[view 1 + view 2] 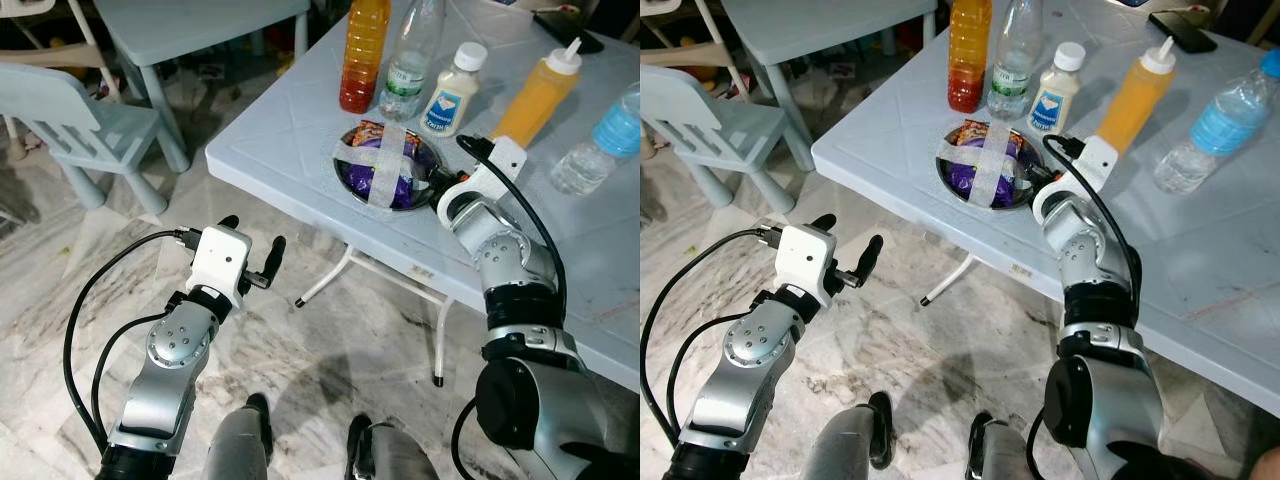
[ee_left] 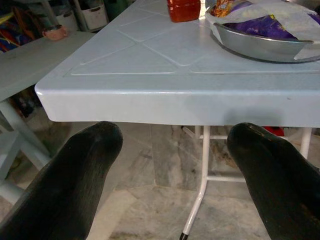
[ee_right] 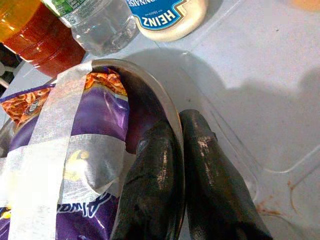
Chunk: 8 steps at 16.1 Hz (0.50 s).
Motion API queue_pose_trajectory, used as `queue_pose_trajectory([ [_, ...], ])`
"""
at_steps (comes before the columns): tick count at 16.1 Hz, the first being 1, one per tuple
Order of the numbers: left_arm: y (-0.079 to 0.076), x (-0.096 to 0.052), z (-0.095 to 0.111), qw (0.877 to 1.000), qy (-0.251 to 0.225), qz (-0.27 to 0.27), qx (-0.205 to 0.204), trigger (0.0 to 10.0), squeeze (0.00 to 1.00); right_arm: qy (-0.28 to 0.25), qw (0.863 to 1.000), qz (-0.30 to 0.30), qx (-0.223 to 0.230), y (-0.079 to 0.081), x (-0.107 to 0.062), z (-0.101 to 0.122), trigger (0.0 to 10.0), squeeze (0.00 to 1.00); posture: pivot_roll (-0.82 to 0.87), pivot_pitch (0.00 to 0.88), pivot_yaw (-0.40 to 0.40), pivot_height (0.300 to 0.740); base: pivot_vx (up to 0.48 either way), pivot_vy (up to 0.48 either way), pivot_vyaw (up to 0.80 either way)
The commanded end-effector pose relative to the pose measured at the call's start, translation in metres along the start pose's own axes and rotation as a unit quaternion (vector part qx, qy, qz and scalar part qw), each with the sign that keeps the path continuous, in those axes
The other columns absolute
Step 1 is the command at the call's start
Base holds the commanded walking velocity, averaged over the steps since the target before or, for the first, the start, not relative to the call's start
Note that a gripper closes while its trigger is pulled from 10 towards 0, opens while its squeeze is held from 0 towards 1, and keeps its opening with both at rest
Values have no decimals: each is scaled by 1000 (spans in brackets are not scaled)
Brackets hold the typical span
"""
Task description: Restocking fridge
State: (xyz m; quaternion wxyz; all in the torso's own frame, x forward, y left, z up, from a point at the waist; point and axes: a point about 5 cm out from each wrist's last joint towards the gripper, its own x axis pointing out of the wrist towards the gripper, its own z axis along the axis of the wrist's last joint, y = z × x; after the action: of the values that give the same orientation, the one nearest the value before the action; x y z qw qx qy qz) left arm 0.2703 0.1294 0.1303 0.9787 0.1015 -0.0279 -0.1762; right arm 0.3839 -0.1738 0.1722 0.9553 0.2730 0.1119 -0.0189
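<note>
Steel bowl [image 1: 432, 160] rim pinched by right end effector [image 3: 176, 150], fingertips cropped.

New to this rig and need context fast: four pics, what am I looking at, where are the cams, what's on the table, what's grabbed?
It is a walking humanoid with two silver arms. Two pictures come from a stereo camera in its head, looking down; the other two come from a camera on each wrist, looking along that arm's two black fingers.

On the pale table stand an orange drink bottle, a clear water bottle, a Heinz jar, an orange squeeze bottle and another water bottle.

The right end effector is pinching the rim of a metal bowl, which holds taped snack packets. The left end effector hangs open, short of the table edge, holding nothing.
</note>
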Motion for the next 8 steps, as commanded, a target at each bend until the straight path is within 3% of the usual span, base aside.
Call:
queue_pose_trajectory([
  [1,-2,-1,0,1000,-1,-2,0,10000,0,26,999,-20,-9,-11,-2,-13,10000,0,136,200,-22,740,0,0,0],
  [2,-3,0,0,1000,-2,-2,0,10000,0,29,999,-16,-9,-10,-3,-14,10000,259,135,200,-22,740,0,0,0],
  [3,-3,0,0,1000,-2,-2,-1,10000,0,30,999,-19,-10,-11,-3,-15,10000,1000,135,201,-23,740,0,0,0],
  [8,-2,-1,0,1000,-2,2,-2,10000,0,58,998,-14,-16,-12,-4,-30,10000,1000,141,205,-27,740,0,0,0],
])
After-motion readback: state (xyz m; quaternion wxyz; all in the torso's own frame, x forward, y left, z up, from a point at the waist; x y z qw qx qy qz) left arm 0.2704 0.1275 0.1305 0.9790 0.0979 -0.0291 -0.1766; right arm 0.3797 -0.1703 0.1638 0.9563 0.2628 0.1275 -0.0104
